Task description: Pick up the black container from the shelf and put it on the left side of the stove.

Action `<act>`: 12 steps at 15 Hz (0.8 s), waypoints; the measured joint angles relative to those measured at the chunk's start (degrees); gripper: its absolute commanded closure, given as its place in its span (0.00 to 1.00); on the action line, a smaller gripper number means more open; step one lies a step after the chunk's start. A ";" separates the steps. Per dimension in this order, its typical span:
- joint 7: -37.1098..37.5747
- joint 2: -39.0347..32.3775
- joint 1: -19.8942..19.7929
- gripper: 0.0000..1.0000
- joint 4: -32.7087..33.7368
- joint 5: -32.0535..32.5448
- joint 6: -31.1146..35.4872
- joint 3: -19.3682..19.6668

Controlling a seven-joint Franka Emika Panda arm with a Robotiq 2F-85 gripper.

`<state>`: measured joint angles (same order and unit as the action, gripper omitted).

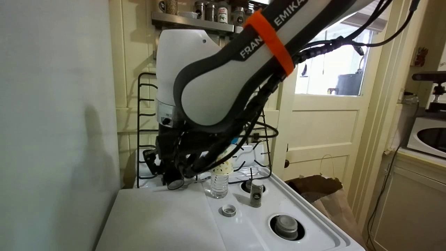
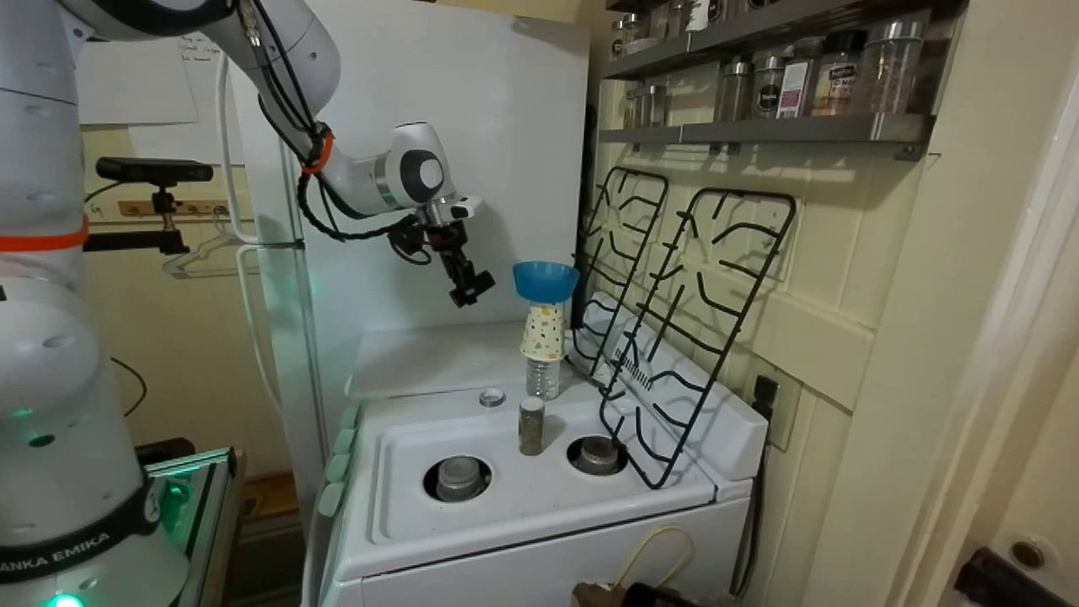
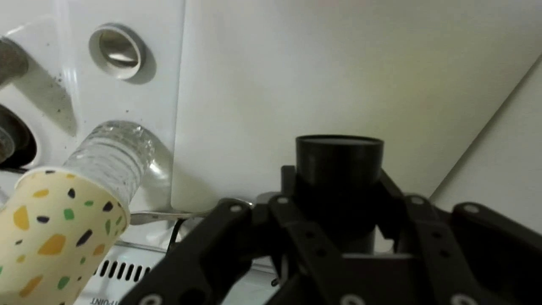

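The black container (image 3: 339,159) is a small dark cylinder between the fingers of my gripper (image 3: 338,186) in the wrist view. My gripper is shut on its sides. In an exterior view the container (image 2: 474,289) is held tilted in the air above the flat white cover (image 2: 438,358) on the left part of the stove (image 2: 523,485). The container also shows in an exterior view (image 1: 175,183), low over the back of that cover. The shelf (image 2: 809,129) is on the wall with several spice jars; it also shows in an exterior view (image 1: 195,22), partly behind the arm.
A clear bottle (image 2: 543,379) carries a patterned cup (image 2: 544,333) and a blue bowl (image 2: 546,282), close beside the gripper. A spice jar (image 2: 531,427) and a white ring (image 2: 491,397) stand on the stove. Black grates (image 2: 704,337) lean at the back. A white fridge (image 2: 472,101) borders the cover.
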<state>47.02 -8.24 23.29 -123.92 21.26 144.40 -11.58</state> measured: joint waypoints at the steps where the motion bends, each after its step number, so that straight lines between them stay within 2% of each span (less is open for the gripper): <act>1: 4.08 -0.02 0.23 0.81 -1.22 0.81 1.86 -0.09; 4: 15.98 -0.54 0.36 0.81 -5.06 5.18 8.21 0.33; 7: 24.69 -2.19 0.46 0.81 -7.71 9.73 13.43 1.76; 12: 29.44 -5.81 0.19 0.81 -10.39 11.15 20.93 3.38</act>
<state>76.46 -14.04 23.48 -134.31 32.41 165.33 -8.21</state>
